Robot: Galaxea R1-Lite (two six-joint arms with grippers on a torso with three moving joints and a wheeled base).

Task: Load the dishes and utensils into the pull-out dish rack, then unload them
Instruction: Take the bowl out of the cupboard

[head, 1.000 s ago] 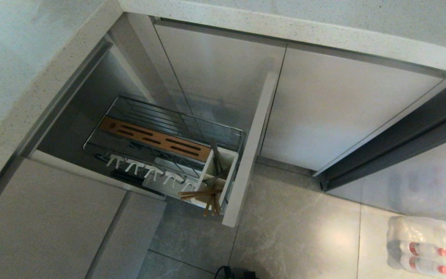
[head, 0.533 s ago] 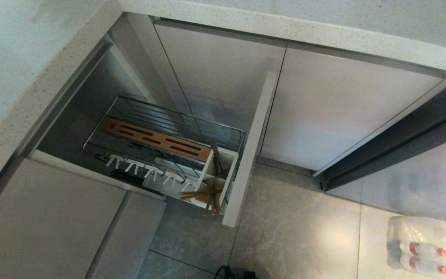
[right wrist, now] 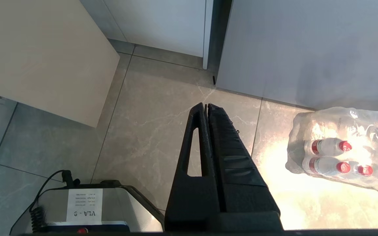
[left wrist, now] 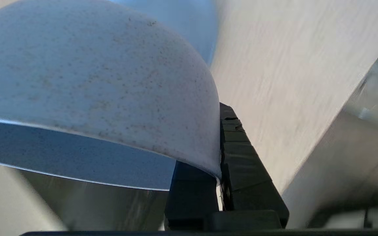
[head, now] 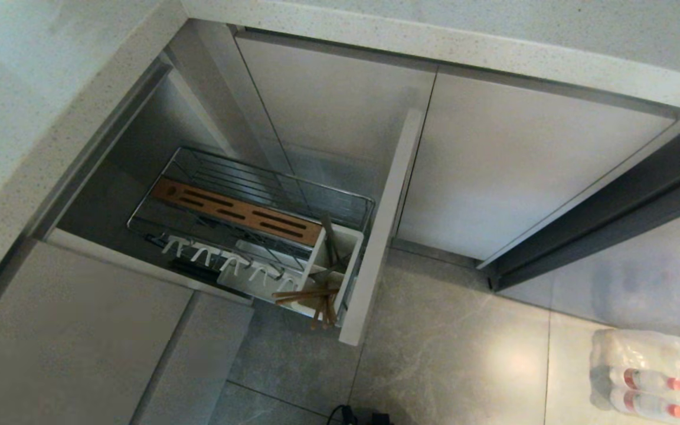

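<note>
Head view is showing nothing moved since a second ago. Left gripper (left wrist: pixel 220 170) is pinching the rim of the blue-grey bowl (left wrist: pixel 94 82), which is filling the upper left of its wrist frame. Pull-out dish rack (head: pixel 340 200) is sitting open at frame centre, chopsticks (head: pixel 310 295) lying across its white caddy (head: pixel 349 236). Right gripper (right wrist: pixel 206 106) is hanging over the floor tiles (right wrist: pixel 149 131), fingers pressed together, bottle pack (right wrist: pixel 343 147) at right.
</note>
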